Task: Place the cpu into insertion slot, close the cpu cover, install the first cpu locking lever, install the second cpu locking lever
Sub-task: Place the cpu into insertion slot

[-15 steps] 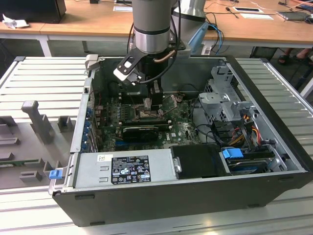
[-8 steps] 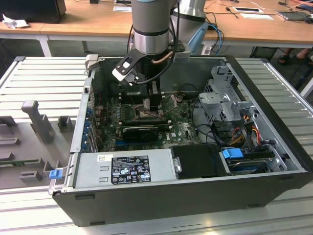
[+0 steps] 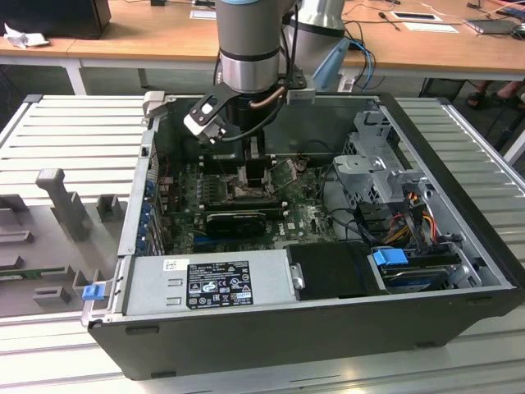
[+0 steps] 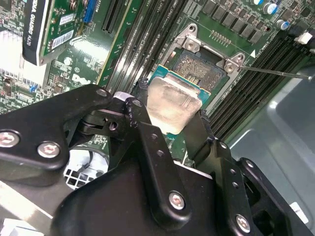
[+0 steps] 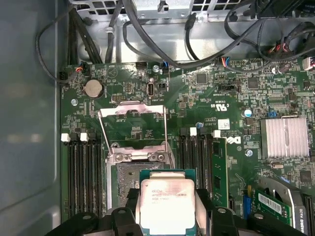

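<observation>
First wrist view: we see the cpu (image 5: 168, 209), a small flat square chip with a pale silver face and green rim, sitting between the fingers of the black gripper (image 5: 167, 196). In the second wrist view the black metal fingers (image 4: 150, 142) press on two opposite edges of the chip (image 4: 172, 105), so we log it as clamped in the gripper (image 4: 172, 101).

The chip hangs over the near edge of the insertion slot (image 5: 129, 183), a square socket with a brownish contact field and silver frame. Part of that field is covered, the rest shows bare (image 4: 206, 64). We cannot tell whether chip and socket touch.

The cpu cover (image 5: 132, 107), a thin silver frame plate with a big window, stands raised at the far side of the slot. A thin steel locking lever (image 4: 280, 73) sticks out sideways from the socket corner.

Long black memory slots (image 5: 81, 172) run on both sides of the socket, all on the green motherboard (image 5: 197, 113). A finned silver heatsink (image 5: 284, 137) sits well apart.

In the exterior view the gripper (image 3: 248, 168) reaches down into an open dark computer case (image 3: 328, 328) lying on a ribbed grey metal counter (image 3: 74, 131).
</observation>
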Action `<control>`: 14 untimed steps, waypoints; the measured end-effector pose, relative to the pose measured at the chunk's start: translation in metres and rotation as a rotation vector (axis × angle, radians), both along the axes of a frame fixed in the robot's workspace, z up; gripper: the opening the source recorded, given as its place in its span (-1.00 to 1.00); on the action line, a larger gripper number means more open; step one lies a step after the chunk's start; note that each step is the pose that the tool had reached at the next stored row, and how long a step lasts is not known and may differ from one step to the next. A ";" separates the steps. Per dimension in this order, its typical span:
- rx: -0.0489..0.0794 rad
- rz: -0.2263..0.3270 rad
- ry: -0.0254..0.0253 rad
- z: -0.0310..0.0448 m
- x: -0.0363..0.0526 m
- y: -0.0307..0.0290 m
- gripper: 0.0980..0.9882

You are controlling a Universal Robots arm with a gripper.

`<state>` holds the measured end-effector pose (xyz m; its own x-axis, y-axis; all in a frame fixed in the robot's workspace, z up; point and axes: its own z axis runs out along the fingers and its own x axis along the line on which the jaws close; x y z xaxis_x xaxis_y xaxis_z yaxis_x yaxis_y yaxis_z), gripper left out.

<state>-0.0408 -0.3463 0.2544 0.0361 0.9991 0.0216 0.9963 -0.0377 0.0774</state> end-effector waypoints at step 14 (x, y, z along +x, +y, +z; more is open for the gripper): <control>0.001 0.062 0.0002 -0.0061 -0.0006 0.0023 -0.02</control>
